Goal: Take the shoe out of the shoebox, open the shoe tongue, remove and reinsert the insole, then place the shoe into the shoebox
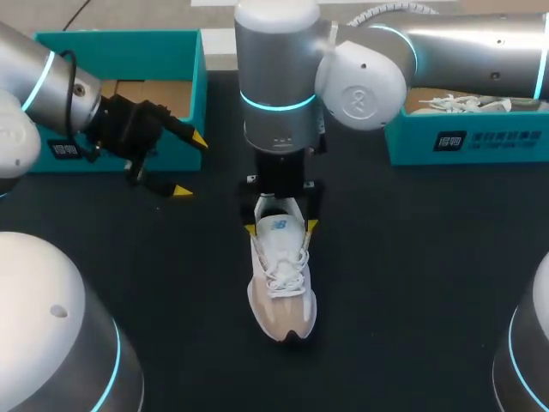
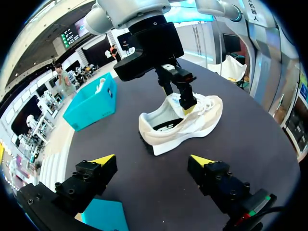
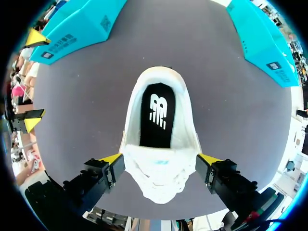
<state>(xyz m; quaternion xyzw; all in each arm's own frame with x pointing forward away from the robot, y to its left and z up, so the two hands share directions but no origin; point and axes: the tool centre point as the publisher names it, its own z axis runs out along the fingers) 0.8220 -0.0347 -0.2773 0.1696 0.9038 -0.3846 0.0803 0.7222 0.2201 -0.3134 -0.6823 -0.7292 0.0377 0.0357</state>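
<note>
From above, the shoe [image 1: 281, 275] stands upright in the middle of the tabletop [image 1: 412, 283]. Its long axis runs near to far, with the toe at the near end and the heel opening far. The right gripper [image 1: 280, 227] hangs straight over the tongue, its fingers spread with one yellow tip on each side of the shoe. The left gripper [image 1: 190, 166] is well off to the left by the open shoebox [image 1: 163, 51], fingers apart and empty, so I'd say the right arm is plainly the nearer.

The left wrist view shows the shoe [image 2: 183, 127] side-on ahead of the spread left gripper [image 2: 153, 160], well apart from it.

The right wrist view looks down into the shoe [image 3: 159, 173]. The tongue sits between the fingers of the right gripper [image 3: 160, 159], and the dark insole [image 3: 156, 115] lies just ahead. The tips are close against the shoe's sides, not visibly squeezing.
</note>
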